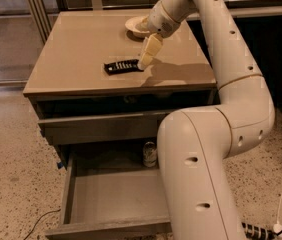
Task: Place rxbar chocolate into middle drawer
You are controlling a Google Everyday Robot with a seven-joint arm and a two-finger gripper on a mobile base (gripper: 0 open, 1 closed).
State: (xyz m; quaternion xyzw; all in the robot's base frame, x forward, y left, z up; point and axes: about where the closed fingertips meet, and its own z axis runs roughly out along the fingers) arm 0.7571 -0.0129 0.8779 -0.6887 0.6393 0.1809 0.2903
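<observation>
The rxbar chocolate [122,66], a flat black wrapper with white lettering, lies on the cabinet top [76,59] near its middle. My gripper [145,63] reaches down from the upper right, its tip right at the bar's right end, open and still a little way above it. The middle drawer [113,199] is pulled out wide below, showing a flat grey floor and long side walls.
A white bowl [136,25] sits at the back of the cabinet top, behind my gripper. A small metal can [150,154] stands at the back of the open drawer. A shut grey drawer front [96,128] is above it. My arm's big white links [201,174] cover the drawer's right side.
</observation>
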